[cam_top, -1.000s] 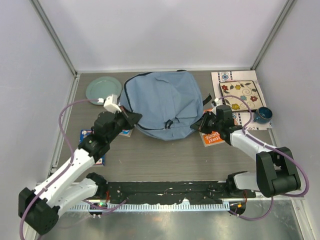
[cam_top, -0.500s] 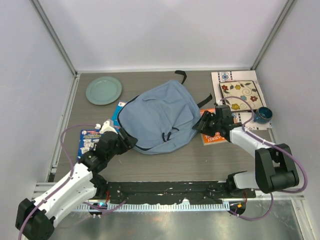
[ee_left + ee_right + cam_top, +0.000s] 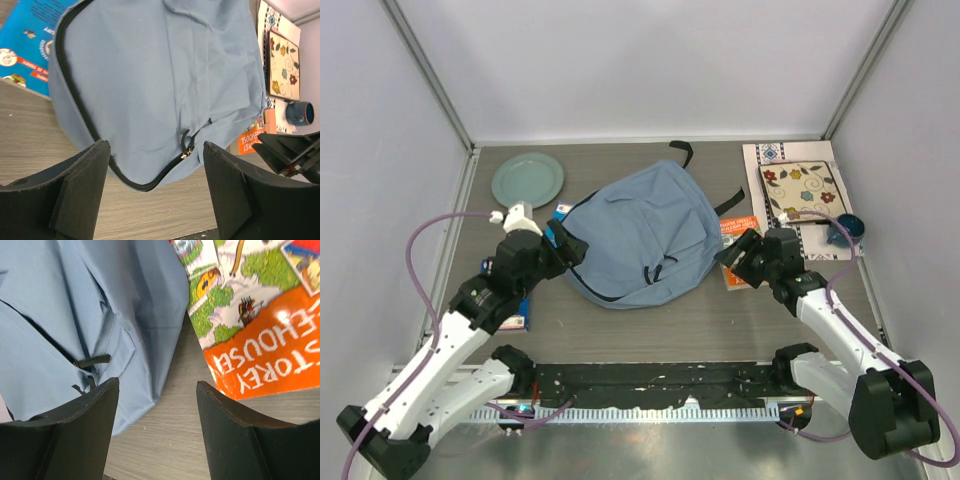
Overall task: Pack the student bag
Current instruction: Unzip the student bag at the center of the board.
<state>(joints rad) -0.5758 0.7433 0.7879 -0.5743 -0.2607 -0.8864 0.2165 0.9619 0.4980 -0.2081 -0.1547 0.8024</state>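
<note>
Soft light-blue fabric: bag [image 3: 640,235] lies slumped in middle of desk [image 3: 650,320]. Looks limp and light, likely to sag and slide when pulled. Best hold: zipper pull [image 3: 187,145] or rim fold. Left claw [image 3: 155,165] and right claw [image 3: 157,410] both spread wide, empty, flanking bag.

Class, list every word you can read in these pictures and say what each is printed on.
"STOREY": upside down on the orange book, in the right wrist view.
"EHOUSE": on the same cover, its first letters cut off by the picture's edge.
Blue book: small lettering, too blurred to read.
Student bag: no lettering visible.
</note>
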